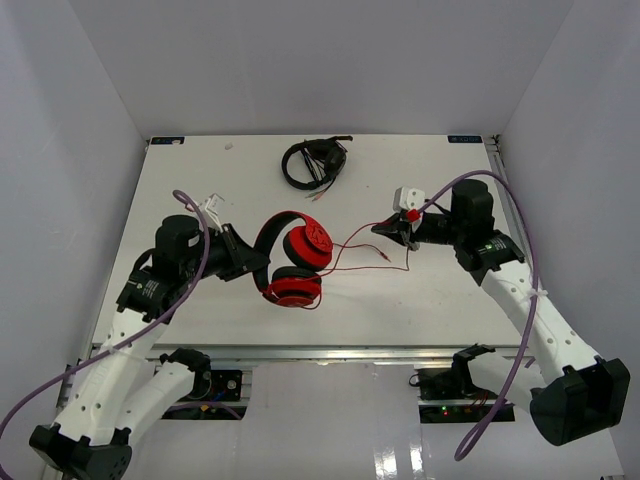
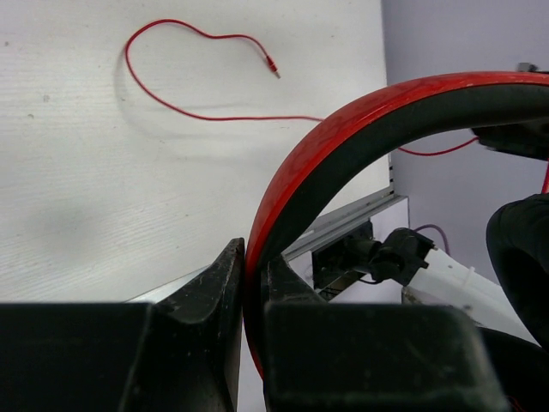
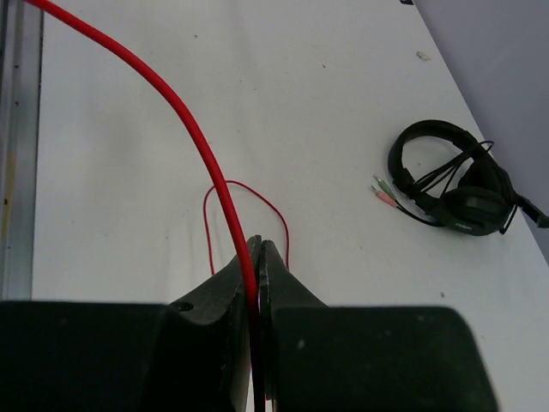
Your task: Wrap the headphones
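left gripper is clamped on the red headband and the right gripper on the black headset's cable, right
One slip: the right gripper is shut on the thin red cable, not that of the black headset, which lies apart in the right wrist view. The left gripper does clamp the red headband.

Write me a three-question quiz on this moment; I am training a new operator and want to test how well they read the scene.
1. True or false: the left gripper is shut on the headband of the red headphones.
2. What does the right gripper pinch? A: the red cable. B: the headband. C: nothing.
3. Fill in: the black headphones lie nearer the table's ___ edge (near or far).

Key: 1 true; 2 A; 3 far.
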Available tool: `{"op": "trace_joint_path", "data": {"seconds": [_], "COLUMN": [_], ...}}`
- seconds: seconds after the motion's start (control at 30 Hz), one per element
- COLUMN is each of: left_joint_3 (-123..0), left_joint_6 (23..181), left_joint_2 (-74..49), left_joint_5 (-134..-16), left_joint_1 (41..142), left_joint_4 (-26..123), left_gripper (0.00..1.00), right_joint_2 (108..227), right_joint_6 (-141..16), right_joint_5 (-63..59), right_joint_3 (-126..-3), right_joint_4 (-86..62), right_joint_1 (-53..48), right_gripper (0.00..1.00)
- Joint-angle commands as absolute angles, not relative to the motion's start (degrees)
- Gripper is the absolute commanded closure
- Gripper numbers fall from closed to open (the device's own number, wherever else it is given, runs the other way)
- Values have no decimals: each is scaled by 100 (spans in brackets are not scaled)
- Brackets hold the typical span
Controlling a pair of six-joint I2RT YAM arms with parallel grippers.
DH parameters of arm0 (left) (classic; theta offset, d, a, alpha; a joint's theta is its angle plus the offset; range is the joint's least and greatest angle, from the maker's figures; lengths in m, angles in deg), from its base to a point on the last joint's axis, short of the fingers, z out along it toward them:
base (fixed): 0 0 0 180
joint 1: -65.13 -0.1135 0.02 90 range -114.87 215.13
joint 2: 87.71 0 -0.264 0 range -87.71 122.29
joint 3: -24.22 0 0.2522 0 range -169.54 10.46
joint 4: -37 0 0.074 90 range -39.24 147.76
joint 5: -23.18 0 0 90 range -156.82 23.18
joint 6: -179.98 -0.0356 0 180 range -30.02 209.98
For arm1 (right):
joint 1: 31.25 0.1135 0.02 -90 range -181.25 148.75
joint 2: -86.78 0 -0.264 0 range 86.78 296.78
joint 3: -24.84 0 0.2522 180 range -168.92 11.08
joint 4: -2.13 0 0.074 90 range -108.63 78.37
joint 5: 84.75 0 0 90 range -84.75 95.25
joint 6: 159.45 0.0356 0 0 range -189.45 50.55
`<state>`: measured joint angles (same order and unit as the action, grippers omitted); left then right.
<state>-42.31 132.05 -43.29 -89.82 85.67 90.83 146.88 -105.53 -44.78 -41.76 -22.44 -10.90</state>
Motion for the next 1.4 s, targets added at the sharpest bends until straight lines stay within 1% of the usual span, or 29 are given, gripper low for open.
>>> {"op": "trace_joint_path", "data": {"seconds": [0.0, 0.17, 0.23, 0.37, 0.43, 0.57, 0.67, 0.83, 1.0, 1.37], "left_joint_3": [-4113, -4059, -3989, -3911, -3893, -3940, -3971, -3803, -3698, -4009], "left_joint_6": [13032, 12761, 12618, 12318, 12189, 11801, 11481, 11069, 10805, 10692], "left_joint_2": [-4285, -4171, -4105, -3821, -3657, -3388, -3238, -3161, -3179, -3489], "left_joint_5": [-9011, -8932, -8768, -8195, -8040, -8204, -8399, -8679, -8658, -8538], "left_joint_1": [8579, 8579, 8579, 8579, 8579, 8585, 8678, 9067, 9512, 10155], "left_joint_4": [8741, 8772, 8861, 9054, 9071, 8905, 8814, 8557, 8339, 8070], "left_gripper": [100, 100, 100, 100, 100, 100, 100, 100, 100, 100], "right_joint_2": [14633, 14647, 14648, 14614, 14611, 14727, 15030, 15475, 15755, 16108], "right_joint_6": [-9599, -8574, -8563, -8496, -8405, -8247, -8209, -7778, -7778, -7802], "right_joint_5": [-4569, -4460, -4667, -5618, -5855, -4859, -4348, -3785, -3171, -2794], "right_joint_3": [-4359, -4583, -4810, -5277, -5461, -5638, -5771, -5894, -5882, -5377], "right_joint_4": [-2176, -1638, -1612, -1670, -1682, -1624, -1557, -1240, -1227, -1234], "right_joint_1": [-1178, -1433, -1518, -1596, -1596, -1644, -1666, -1666, -1688, -1929], "right_gripper": [92, 92, 92, 92, 92, 92, 92, 92, 92, 92]}}
